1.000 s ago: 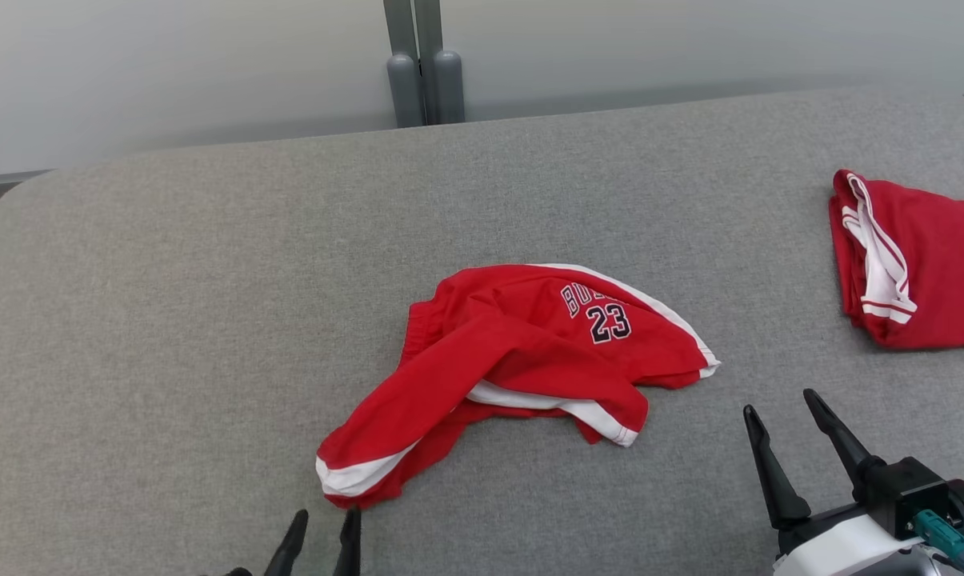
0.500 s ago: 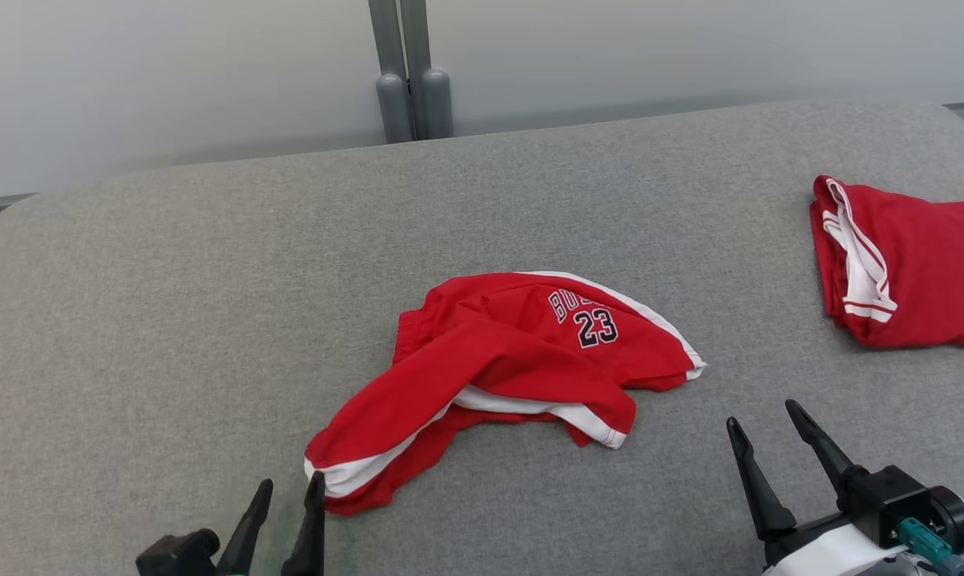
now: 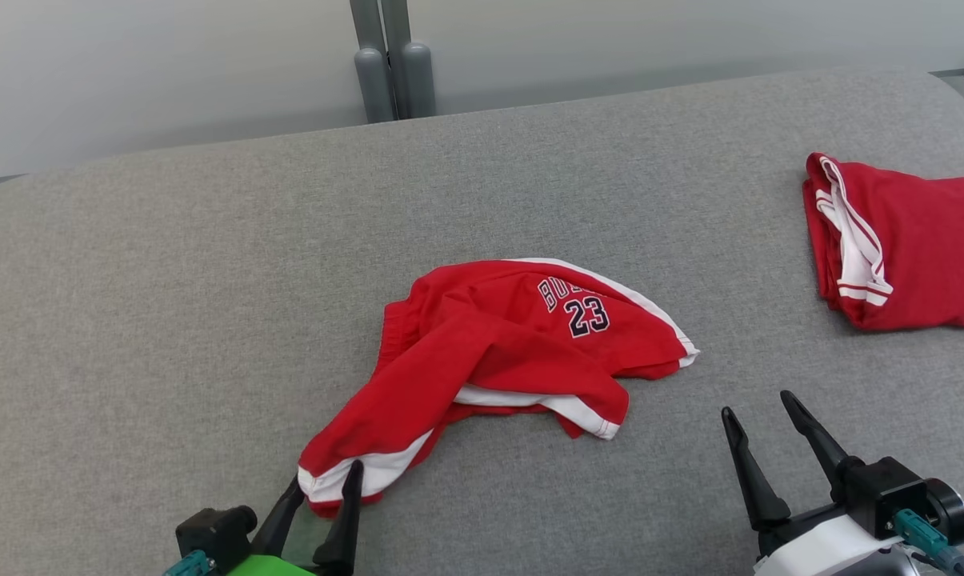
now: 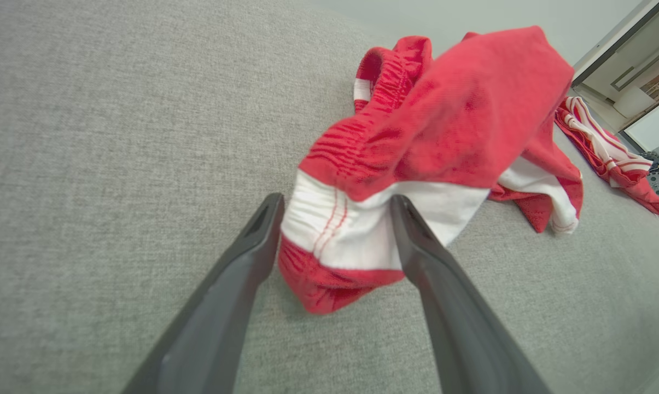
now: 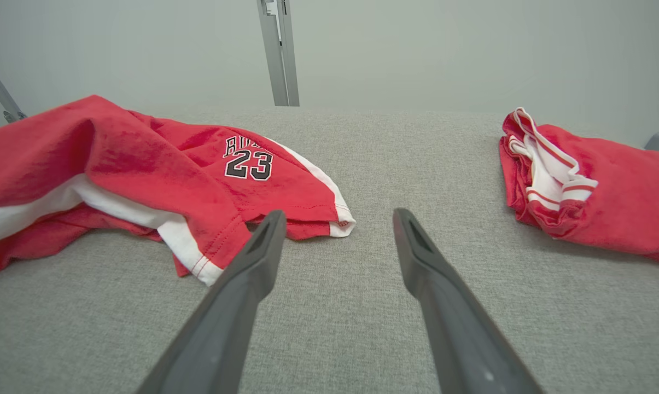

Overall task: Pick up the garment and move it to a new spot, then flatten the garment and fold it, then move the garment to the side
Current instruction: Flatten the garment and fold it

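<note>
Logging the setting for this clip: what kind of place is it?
Probably an indoor lab or test room set up for folding clothes. A broad grey fabric-covered surface backs onto a plain pale partition with a grey metal post; red shorts marked 23 and a second red garment lie on it.

We saw a grey pad [image 3: 170, 280] taking up most of the head view, its far corner rounded at the upper left. At the right edge of the frame a red cloth [image 3: 922, 256] lay folded on the pad. Its white bands with red stripes were turned toward the middle, and the frame cut off its far part. Behind the pad a pale wall [image 3: 130, 72] ran across the top. Two grey posts [image 3: 394, 76] stood side by side against it, left of top centre. In the left wrist view the cloth lay at the upper right.
</note>
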{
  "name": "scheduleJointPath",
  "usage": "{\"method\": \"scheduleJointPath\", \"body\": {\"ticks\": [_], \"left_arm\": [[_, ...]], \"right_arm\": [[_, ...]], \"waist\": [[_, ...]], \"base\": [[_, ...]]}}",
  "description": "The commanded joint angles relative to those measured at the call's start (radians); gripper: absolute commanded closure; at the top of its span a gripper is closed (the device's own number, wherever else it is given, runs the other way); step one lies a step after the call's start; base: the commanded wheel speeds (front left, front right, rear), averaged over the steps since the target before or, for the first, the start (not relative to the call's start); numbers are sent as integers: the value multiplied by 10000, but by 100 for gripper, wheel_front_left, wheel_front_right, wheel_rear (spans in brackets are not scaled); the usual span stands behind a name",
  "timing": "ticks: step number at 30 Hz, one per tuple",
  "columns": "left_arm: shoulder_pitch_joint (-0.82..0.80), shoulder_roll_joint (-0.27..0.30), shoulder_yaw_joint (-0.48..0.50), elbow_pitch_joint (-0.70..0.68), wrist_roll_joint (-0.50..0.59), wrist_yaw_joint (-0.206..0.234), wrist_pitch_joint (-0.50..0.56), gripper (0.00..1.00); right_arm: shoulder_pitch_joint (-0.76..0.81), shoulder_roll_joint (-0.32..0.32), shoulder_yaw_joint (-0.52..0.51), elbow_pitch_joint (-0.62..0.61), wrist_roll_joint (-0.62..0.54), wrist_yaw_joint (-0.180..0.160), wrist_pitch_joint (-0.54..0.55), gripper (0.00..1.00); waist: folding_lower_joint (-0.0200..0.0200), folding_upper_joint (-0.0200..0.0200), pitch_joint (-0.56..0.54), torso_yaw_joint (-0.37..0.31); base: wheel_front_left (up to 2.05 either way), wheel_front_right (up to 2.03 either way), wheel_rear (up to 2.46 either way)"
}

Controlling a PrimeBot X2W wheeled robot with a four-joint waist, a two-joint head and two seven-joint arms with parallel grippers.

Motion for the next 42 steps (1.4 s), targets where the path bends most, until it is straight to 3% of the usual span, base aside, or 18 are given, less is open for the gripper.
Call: {"method": "scheduleJointPath", "body": {"ticks": [1,2,3,6,7,10,14,16,21,22,24,25,29,30,31,32,37,42], "left_arm": [[-110,55,-114,-118,148,0,-25,26],[-69,89,-141,-201,213,0,-25,51],[24,103,-112,-379,289,0,-27,56],[419,115,-18,-937,580,0,-25,47],[573,88,10,-1193,705,0,-25,32],[954,116,-356,-1735,928,0,-24,35],[1035,244,-1115,-1948,834,0,-24,27],[860,219,-1423,-1840,777,-1,-25,32],[839,212,-1439,-1340,743,-1,-26,60],[920,212,-1279,-1201,756,-1,-26,76],[1071,173,-839,-921,866,-1,-24,95],[1153,164,-668,-776,915,-1,-24,100],[1317,148,-126,-142,1059,-1,-24,100],[1338,113,-23,-44,1036,1,-21,70],[1348,112,27,-13,1041,1,-12,54],[1382,84,147,7,960,4,-13,0],[1804,314,726,393,334,14,90,0],[1528,1021,963,-708,646,721,744,0]], "right_arm": [[-89,26,-40,-11,35,-2,-43,0],[-75,27,-47,-8,44,-2,-42,0],[-46,19,-52,0,46,-2,-42,0],[49,22,-138,-23,63,-2,-42,0],[98,31,-178,-44,67,-2,-42,0],[172,49,-264,-84,96,-2,-42,0],[133,30,-278,-76,114,-2,-40,0],[36,21,-231,-35,121,-2,-40,0],[-72,18,-173,10,115,-2,-40,0],[-80,4,-165,22,118,-2,-39,0],[-67,-12,-190,15,140,-2,-40,0],[-49,-9,-207,14,141,-2,-39,0],[54,19,-231,60,145,-2,-39,0],[73,23,-220,77,148,-2,-39,0],[88,22,-208,93,150,-2,-39,0],[102,21,-180,115,154,-2,-39,0],[106,-54,-129,78,162,-2,-39,0],[192,-179,-213,-43,166,-2,-39,0]], "waist": [[0,0,7,25],[0,0,0,40],[0,0,-9,57],[0,0,-18,135],[0,0,-13,183],[0,0,24,325],[0,0,115,505],[0,0,120,552],[0,0,108,565],[0,0,97,554],[0,0,95,540],[0,0,92,533],[0,0,62,507],[0,0,42,500],[0,0,26,493],[0,0,-6,475],[0,0,-182,278],[0,0,-271,107]], "base": [[0,0,0],[0,0,0],[0,0,0],[0,0,0],[0,0,0],[0,0,0],[0,0,0],[0,0,0],[0,0,0],[0,0,0],[0,0,0],[0,0,0],[0,0,0],[0,0,0],[0,0,0],[0,0,0],[0,0,0],[0,0,0]]}}
